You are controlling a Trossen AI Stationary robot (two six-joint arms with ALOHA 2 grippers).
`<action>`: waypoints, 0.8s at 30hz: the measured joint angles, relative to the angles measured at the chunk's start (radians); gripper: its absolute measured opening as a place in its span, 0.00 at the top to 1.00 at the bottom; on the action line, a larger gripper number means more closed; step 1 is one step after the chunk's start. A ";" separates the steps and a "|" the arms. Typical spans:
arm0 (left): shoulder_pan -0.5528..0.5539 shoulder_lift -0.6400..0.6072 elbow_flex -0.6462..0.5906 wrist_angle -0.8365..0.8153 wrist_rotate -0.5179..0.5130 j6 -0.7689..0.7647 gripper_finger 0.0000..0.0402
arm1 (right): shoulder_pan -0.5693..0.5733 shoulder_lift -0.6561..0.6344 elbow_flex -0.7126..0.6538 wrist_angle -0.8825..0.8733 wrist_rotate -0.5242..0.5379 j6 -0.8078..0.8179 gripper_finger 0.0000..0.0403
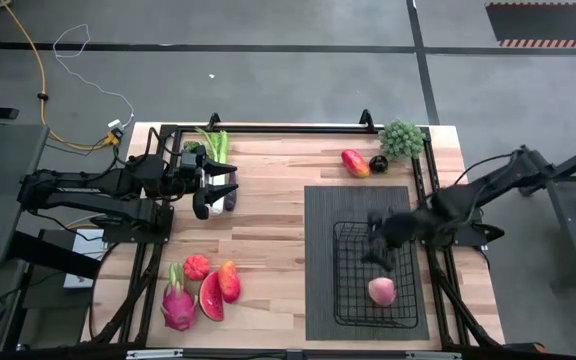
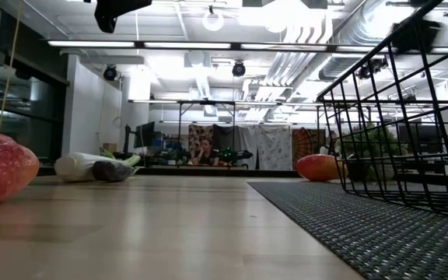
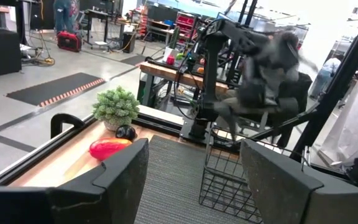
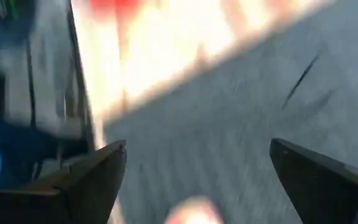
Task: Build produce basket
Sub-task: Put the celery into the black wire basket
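Item: basket (image 1: 374, 273), black wire mesh, open top, standing on the dark ribbed mat (image 1: 320, 215) at roughly 4 o'clock on the desk (image 1: 268, 230); long axis runs 12 to 6 in the high view, mouth facing straight up. Contents: one peach (image 1: 381, 291), toward the 6 o'clock end. Right gripper (image 1: 377, 246): over the basket's 12 o'clock end, fingers spread wide in its wrist view, nothing between them; the peach appears just released, so the step in hand reads as withdrawing from the basket. Left gripper (image 1: 206, 187): at about 10 o'clock on the desk, fingers (image 3: 120, 171) apart and empty, hanging beside the celery (image 1: 215, 143) and a dark eggplant (image 1: 229, 200). Loose produce: mango (image 1: 355, 162) and a small dark fruit (image 1: 378, 162) at 1 o'clock, near a small green potted plant (image 1: 401, 138); dragon fruit (image 1: 177, 303), watermelon slice (image 1: 211, 296) and two reddish pieces at 7 o'clock. Handling note (judgement): the right gripper should lift straight up to clear the thin mesh wall before swinging, since a snag would drag the light basket off its mat; next pick on that side is probably the mango, nearest. Long items such as celery would best be laid along the 12-to-6 axis, round fruit filling the free 12 o'clock end. Risk: the peach may roll if the basket is nudged.
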 joint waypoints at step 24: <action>0.000 0.000 0.000 0.000 -0.005 0.000 0.39 | -0.530 -0.030 -0.325 0.980 -0.280 -0.431 0.05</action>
